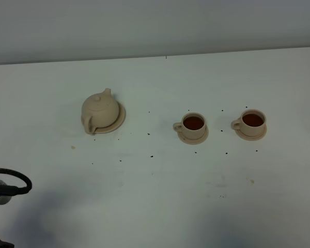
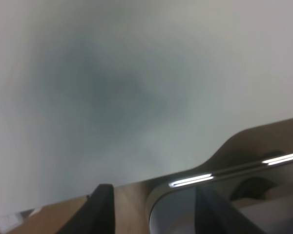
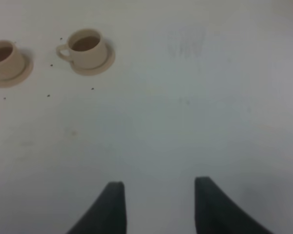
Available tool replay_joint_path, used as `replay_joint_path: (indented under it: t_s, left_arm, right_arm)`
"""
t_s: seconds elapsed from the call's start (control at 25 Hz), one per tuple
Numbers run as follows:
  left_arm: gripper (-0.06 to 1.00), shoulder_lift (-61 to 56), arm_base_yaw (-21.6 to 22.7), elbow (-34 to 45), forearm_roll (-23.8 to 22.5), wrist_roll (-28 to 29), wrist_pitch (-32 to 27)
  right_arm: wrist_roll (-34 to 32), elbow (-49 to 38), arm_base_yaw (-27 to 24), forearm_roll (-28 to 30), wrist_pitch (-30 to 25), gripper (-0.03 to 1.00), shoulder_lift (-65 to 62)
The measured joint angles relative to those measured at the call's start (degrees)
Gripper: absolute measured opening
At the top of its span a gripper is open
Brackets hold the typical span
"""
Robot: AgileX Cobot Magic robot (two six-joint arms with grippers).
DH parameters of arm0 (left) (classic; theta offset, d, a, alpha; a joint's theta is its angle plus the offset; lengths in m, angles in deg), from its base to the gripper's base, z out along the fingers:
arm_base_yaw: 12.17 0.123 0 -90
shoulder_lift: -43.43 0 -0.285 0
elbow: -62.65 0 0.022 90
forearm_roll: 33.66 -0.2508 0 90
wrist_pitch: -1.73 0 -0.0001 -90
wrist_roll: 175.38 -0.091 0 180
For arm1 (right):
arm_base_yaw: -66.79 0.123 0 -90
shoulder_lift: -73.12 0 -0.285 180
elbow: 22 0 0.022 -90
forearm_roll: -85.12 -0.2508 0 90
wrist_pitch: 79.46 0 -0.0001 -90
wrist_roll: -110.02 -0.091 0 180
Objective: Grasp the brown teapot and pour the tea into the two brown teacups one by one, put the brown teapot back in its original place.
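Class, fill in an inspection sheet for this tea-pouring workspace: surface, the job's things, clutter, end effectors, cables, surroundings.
Surface: white table, scattered with small dark specks.
Job's things: brown teapot sits lidded on its saucer plate. Left teacup and right teacup each stand on a small saucer, both holding dark tea.
Clutter: nothing seen beyond the specks.
End effectors: left end effector open, holding nothing; right end effector open, empty, over bare table.
Cables: a black cable loops at the table's left edge.
Surroundings: plain pale wall behind the table.
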Motion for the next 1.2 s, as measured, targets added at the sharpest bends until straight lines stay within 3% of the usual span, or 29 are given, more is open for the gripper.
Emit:
replay_joint_path:
  t_s: [0.24,0.6,1.2]
  left_arm:
    - [0.4,-6.0,2.8,0.0,0.1,-0.2,-0.1]
    - [0.4,-13.1,19.0,0.0,4.0,-5.3,-0.1]
    - [0.4,-32.5,19.9,0.0,4.4,-5.9,-0.3]
  right_arm:
    - [0.0,0.0,0.0,0.0,0.0,0.34,0.0]
    - [0.0,0.0,0.0,0.0,0.0,0.34,0.0]
    - [0.0,0.0,0.0,0.0,0.0,0.34,0.0]
